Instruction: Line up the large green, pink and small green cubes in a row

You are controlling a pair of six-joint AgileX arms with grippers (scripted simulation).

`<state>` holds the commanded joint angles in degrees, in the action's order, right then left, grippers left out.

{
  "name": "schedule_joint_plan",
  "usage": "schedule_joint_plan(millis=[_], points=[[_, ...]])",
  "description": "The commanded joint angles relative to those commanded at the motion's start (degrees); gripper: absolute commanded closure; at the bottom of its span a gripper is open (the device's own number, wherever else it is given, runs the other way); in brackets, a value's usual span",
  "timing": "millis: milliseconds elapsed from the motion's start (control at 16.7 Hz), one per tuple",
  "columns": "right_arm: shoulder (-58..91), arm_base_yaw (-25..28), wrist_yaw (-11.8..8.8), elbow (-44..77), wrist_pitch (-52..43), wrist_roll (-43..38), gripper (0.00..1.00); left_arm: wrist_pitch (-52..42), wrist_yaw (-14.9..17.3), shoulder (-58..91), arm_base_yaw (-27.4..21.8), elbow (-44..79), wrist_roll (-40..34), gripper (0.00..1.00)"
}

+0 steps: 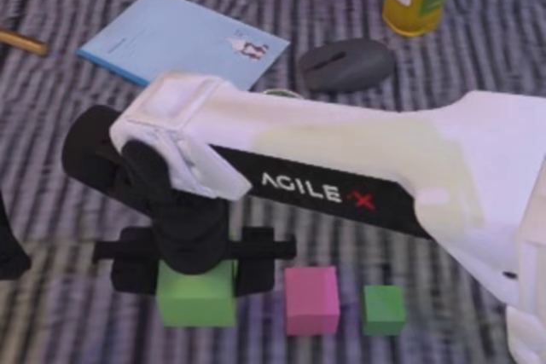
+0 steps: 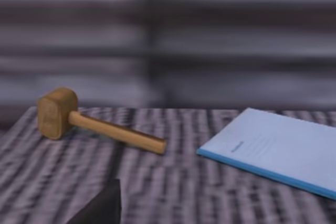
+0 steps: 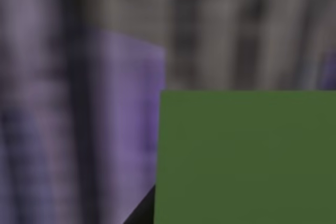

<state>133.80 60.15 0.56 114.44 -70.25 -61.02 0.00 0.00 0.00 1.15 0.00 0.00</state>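
The right gripper (image 1: 198,272) of the AgileX pair sits directly over the large bright lime-green cube (image 1: 197,296), its black fingers straddling it; whether they grip cannot be told. Beside it stand the magenta-pink cube (image 1: 311,299), then the small darker green cube (image 1: 383,309).

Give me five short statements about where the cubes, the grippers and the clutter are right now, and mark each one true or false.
1. The right gripper is at the large green cube. True.
2. The pink cube lies between the large green cube and the small green cube. True.
3. The small green cube is stacked on the pink cube. False: it sits on the table, apart, on the pink cube's right.
4. The wooden mallet lies on the blue notebook. False: they lie apart on the cloth.
5. The left gripper holds the pink cube. False: it is at the table's left edge, away from all cubes.
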Motion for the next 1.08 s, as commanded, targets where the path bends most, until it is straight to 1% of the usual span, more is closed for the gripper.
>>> schedule_joint_plan(millis=[180, 480, 1080], points=[[0.9, 0.2, 0.0, -5.2, 6.2, 0.0, 1.00, 0.0, 0.0, 0.0, 0.0, 0.0, 0.0, 0.00], [1.3, 0.3, 0.0, -6.3, 7.4, -0.1, 1.00, 0.0, 0.0, 0.0, 0.0, 0.0, 0.0, 0.00], [1.3, 0.3, 0.0, -6.3, 7.4, -0.1, 0.25, 0.0, 0.0, 0.0, 0.0, 0.0, 0.0, 0.00]])
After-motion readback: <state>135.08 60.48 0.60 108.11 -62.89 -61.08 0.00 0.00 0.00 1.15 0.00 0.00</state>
